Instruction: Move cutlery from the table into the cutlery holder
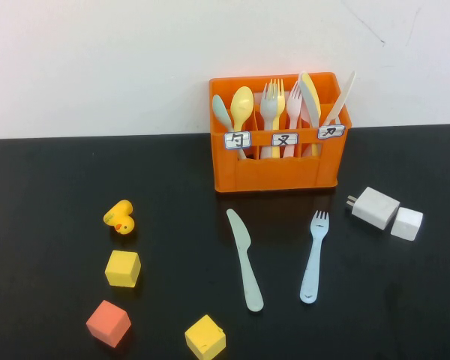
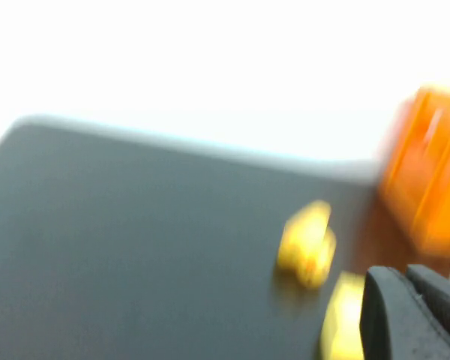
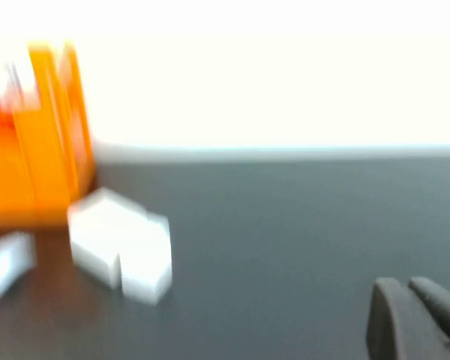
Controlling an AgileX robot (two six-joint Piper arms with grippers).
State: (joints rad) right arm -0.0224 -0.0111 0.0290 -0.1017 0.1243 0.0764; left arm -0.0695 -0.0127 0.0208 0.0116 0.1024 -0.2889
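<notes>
A pale mint-green knife (image 1: 244, 260) and a light blue fork (image 1: 313, 257) lie side by side on the black table (image 1: 45, 195), in front of the orange cutlery holder (image 1: 277, 169). The holder stands at the back and holds several spoons, forks and knives in three labelled compartments. Neither arm shows in the high view. My left gripper (image 2: 403, 271) is shut and empty, well above the table's left side, with the holder (image 2: 431, 180) ahead of it. My right gripper (image 3: 405, 285) is shut and empty, well above the table's right side, away from the holder (image 3: 34, 150).
A yellow duck (image 1: 120, 217), a yellow block (image 1: 123, 268), a red block (image 1: 108, 323) and another yellow block (image 1: 205, 337) sit front left. A white charger (image 1: 375, 207) and a white cube (image 1: 406, 223) lie right of the fork. A white wall stands behind the table.
</notes>
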